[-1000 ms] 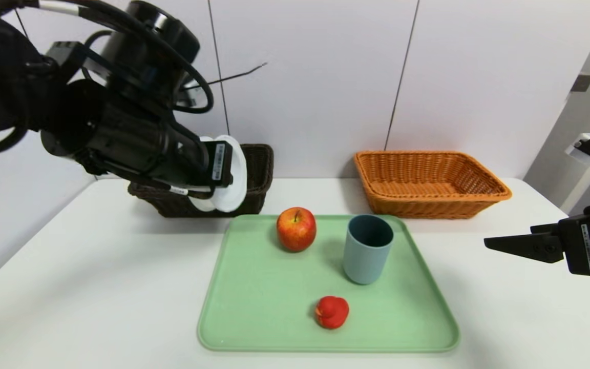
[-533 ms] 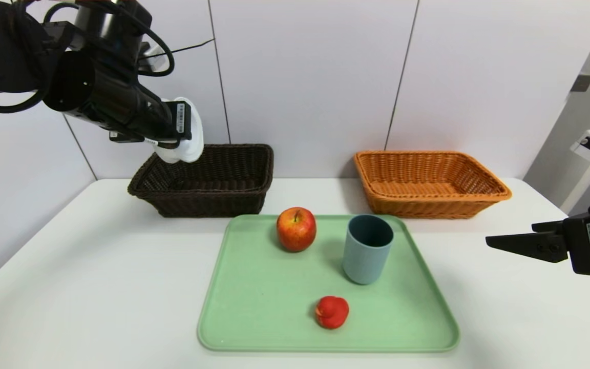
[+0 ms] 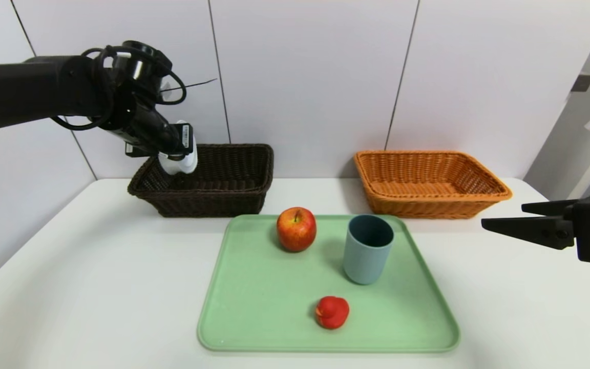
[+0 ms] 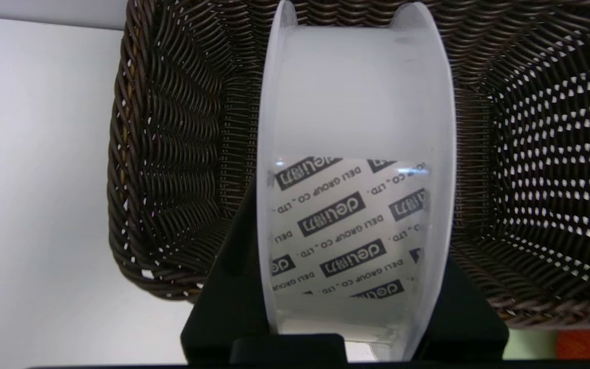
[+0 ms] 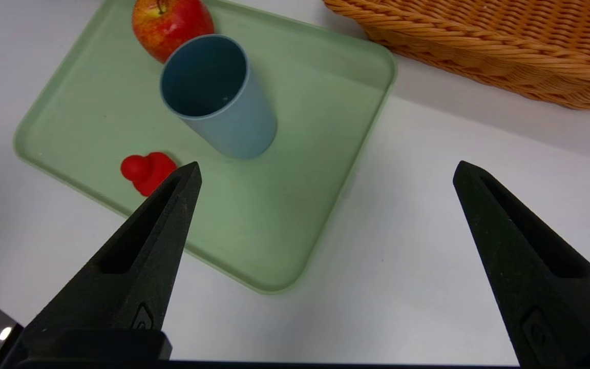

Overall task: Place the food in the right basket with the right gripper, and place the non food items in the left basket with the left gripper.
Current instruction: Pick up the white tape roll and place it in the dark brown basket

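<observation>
Change: the left tool (image 3: pixel 180 165) has moved across and a little lower, above the dark basket (image 3: pixel 233 197).
Left tool: clamped on a roll of tape (image 4: pixel 354 179), hanging over the basket's inside.
Meaning: likely only the release is left for this non-food item.
Right tool (image 3: pixel 505 218): spread wide, empty, waiting at the right.
Tray (image 3: pixel 254 307): holds an apple (image 3: pixel 296 228), a blue cup (image 3: pixel 366 248) and a small red piece (image 3: pixel 332 311).
Orange basket (image 3: pixel 430 197): far right.
Surface: white tabletop (image 3: pixel 95 287).
Room: pale panelled wall.
</observation>
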